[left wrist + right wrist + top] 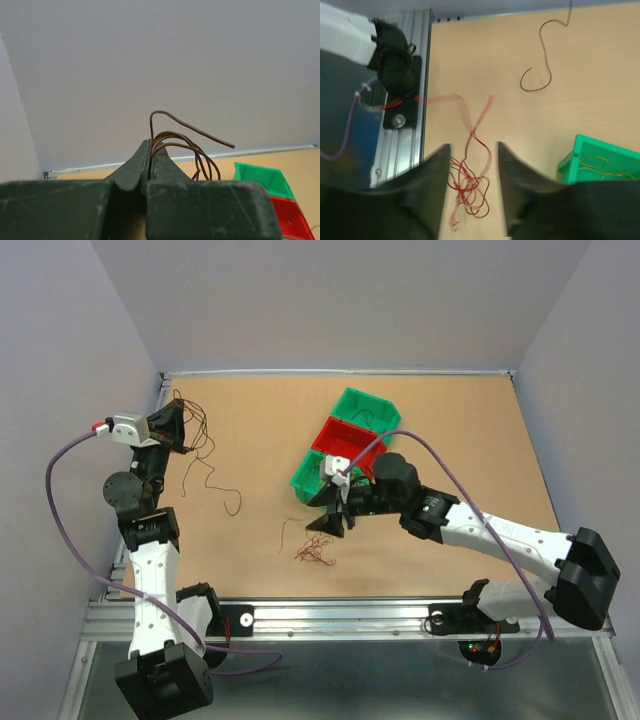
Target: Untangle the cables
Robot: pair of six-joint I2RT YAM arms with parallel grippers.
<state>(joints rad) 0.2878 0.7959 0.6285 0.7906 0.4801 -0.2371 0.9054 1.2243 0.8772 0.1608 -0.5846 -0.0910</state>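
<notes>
My left gripper (pixel 172 426) is raised at the table's far left corner, shut on a dark brown cable (pixel 186 139). In the left wrist view the gripper (pixel 150 148) pinches its loops between closed jaws. The cable's free end trails down onto the table (pixel 238 506) and shows in the right wrist view (pixel 550 72). A red-brown cable clump (pixel 312 552) lies at the middle front. My right gripper (pixel 330 521) hovers high above it, open and empty. In the right wrist view the gripper (pixel 472 152) straddles the clump (pixel 463 188), not touching it.
Three bins stand in a diagonal row right of centre: green (pixel 366 410), red (pixel 346 439), green (pixel 312 477). A green bin (pixel 600 156) holds thin yellow-orange cables (pixel 594 161). An aluminium rail (pixel 330 615) runs along the table's near edge.
</notes>
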